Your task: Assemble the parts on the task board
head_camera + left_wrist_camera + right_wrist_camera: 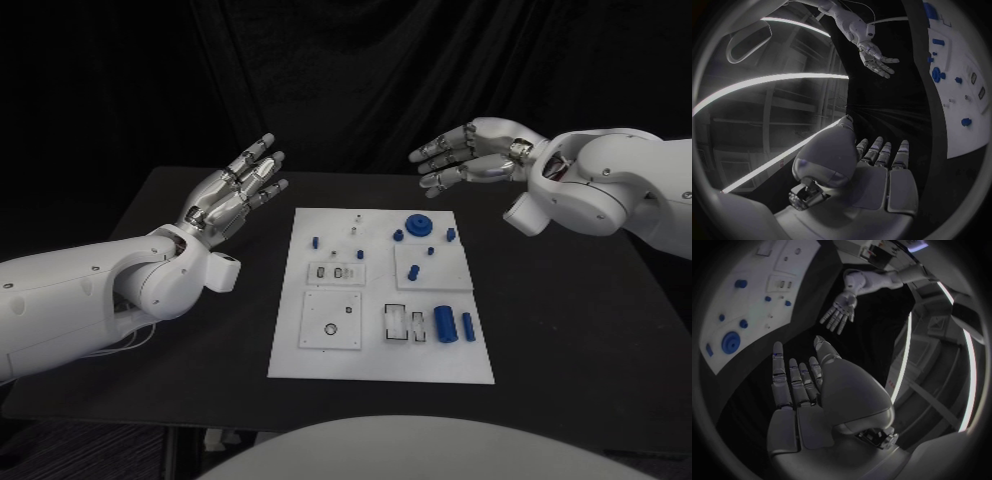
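Ideally, the empty, spread-fingered right robot hand should descend from the table's (577,330) far edge toward the blue parts (418,228) on the task board (378,365).

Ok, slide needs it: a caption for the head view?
Both hands, left and right, open above the table beside the task board, blue parts untouched.

You have a white board (378,365) on a black bench (577,330), and the small parts on it are blue — a round gear (418,225) and two cylinders (446,323) among them. Dark outlines mark the board's recesses (332,320). Both arms are white; the left hand (231,195) and right hand (464,155) are silver — with darker segments between the fingers.
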Robot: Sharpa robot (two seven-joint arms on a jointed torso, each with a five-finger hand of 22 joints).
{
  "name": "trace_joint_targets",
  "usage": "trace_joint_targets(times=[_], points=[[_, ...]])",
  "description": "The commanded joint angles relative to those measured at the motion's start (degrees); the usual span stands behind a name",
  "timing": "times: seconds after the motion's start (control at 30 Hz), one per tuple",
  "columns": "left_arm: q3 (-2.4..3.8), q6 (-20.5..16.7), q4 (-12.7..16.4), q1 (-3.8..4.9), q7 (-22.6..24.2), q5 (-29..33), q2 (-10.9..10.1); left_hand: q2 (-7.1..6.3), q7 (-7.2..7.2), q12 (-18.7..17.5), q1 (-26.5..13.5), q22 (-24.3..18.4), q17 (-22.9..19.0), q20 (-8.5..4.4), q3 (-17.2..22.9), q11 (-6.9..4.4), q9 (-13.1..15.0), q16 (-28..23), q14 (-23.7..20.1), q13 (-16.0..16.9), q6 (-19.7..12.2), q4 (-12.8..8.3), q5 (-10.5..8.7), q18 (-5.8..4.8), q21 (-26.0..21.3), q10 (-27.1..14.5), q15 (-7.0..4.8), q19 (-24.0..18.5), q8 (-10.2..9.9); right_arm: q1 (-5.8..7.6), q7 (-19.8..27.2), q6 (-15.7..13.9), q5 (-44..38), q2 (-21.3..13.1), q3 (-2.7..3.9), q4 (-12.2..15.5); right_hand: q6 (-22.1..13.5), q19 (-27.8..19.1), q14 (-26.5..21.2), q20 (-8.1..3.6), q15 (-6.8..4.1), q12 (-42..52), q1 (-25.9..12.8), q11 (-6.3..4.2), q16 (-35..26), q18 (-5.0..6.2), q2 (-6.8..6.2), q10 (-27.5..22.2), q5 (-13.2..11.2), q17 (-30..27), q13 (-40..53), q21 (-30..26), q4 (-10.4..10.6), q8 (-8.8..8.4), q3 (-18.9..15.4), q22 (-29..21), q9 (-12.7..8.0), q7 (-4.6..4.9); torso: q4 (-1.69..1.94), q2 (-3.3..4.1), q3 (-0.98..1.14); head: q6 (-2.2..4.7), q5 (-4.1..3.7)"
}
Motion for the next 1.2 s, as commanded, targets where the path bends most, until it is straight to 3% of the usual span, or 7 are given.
trace_joint_targets(times=[0.03,0.17,0.47,0.6,0.67,0.9,1.2], points=[[0.09,-0.6,0.5,0.19,9.7,-0.7,-0.1,0.09,0.53,0.2,0.7,0.0,0.0,-0.08,0.3,0.28,0.0,0.1,0.2,0.0,0.1,0.0,0.23,1.05,-0.2,0.1,0.14,-0.1,0.0,0.37,-9.1,3.0,-26.5,0.9,0.04,-0.2,4.1,4.7,8.7,-2.01,-0.49,2.3,0.2,0.02,3.2,0.17,-1.27,4.4,-0.7,1.3,0.3,1.0,-0.5,0.54,1.2,0.3,0.5,-0.2,0.65,1.61,-0.18,0.0,-0.55],[0.11,-0.1,0.7,0.22,9.8,-0.7,-0.3,0.12,1.12,0.4,1.0,0.0,0.0,0.08,0.5,0.41,0.1,0.1,0.2,0.0,0.7,0.0,0.51,1.07,-0.1,-0.1,0.21,0.0,0.2,0.6,-11.3,2.8,-41.1,2.2,0.05,0.0,6.9,13.0,23.7,-4.64,-3.0,1.8,-0.4,-0.29,7.8,0.71,-2.74,9.3,-2.2,3.8,0.4,4.5,-0.7,0.51,2.0,2.0,0.9,-3.09,1.54,3.22,-0.5,0.0,-1.84],[0.21,0.1,2.0,0.23,10.3,-0.7,-1.4,0.08,1.64,0.8,1.4,0.1,0.0,0.11,0.8,0.3,0.3,0.1,0.1,0.0,1.8,0.0,1.06,1.07,-0.1,-0.2,0.01,0.1,0.5,0.58,-12.2,-3.2,-58.0,2.9,0.04,0.2,10.3,23.9,39.3,-10.05,-8.24,-3.5,-2.9,-3.79,21.7,0.4,-5.24,19.1,-2.1,12.3,0.5,19.0,0.4,-1.01,3.5,11.8,1.4,-3.9,2.1,6.06,-0.78,0.0,-3.62],[0.37,0.4,2.9,0.23,10.1,-0.7,-2.3,0.0,2.02,1.2,1.9,0.1,0.0,0.12,0.9,0.35,0.5,0.2,0.3,0.0,3.0,-0.1,1.44,1.08,0.0,-0.2,0.08,0.2,0.8,0.37,-13.3,-5.4,-62.4,3.0,0.03,0.2,11.3,29.3,43.8,-10.95,-10.25,-5.3,-3.8,-4.9,32.4,-2.12,-6.31,25.0,-0.3,18.8,0.7,40.6,1.6,-1.83,5.4,35.8,2.0,-4.55,2.66,7.23,-0.78,0.0,-4.17],[0.42,0.7,3.2,0.23,10.0,-0.7,-2.7,0.01,2.66,1.4,2.2,0.1,0.0,0.25,1.0,0.52,0.7,0.2,0.3,0.0,4.3,-0.1,1.62,1.07,0.1,-0.2,0.25,0.3,1.3,0.18,-13.7,-6.2,-63.7,3.1,0.03,0.2,12.4,30.2,46.1,-11.35,-11.07,-7.6,-4.3,-5.36,41.2,-3.56,-7.22,27.1,0.1,29.5,0.6,51.5,2.6,-2.06,7.6,48.3,3.1,-4.35,2.88,7.78,-0.98,0.32,-4.64],[0.51,0.8,4.1,0.24,10.1,-0.7,-3.6,-0.09,3.89,1.8,2.7,0.1,-0.1,0.29,1.1,0.3,0.9,0.0,-0.1,0.0,5.9,0.0,2.07,1.04,0.1,-0.5,-0.24,0.2,2.0,-0.78,-13.9,-8.6,-65.4,3.5,0.03,-0.4,12.1,31.8,49.9,-11.53,-11.03,-9.6,-7.4,-5.52,51.2,-5.11,-10.05,29.2,-3.0,43.6,1.0,62.4,5.5,-3.19,8.7,62.4,4.2,-4.84,2.93,9.04,-1.31,0.8,-5.01],[0.7,0.0,4.6,0.28,11.6,-0.7,-3.8,-0.43,2.07,2.8,3.1,0.2,-0.1,-0.72,0.6,-0.99,0.9,0.0,0.0,0.1,6.8,0.0,2.78,1.1,0.3,-0.3,-1.53,0.4,2.3,-1.28,-12.4,-9.4,-65.8,3.7,0.03,-0.3,12.1,31.7,50.2,-11.59,-11.19,-9.8,-9.2,-5.79,52.7,-5.32,-12.21,30.0,-4.0,45.8,1.3,64.1,7.9,-3.46,8.6,64.7,4.8,-5.25,2.89,9.65,-1.33,0.4,-5.95]])
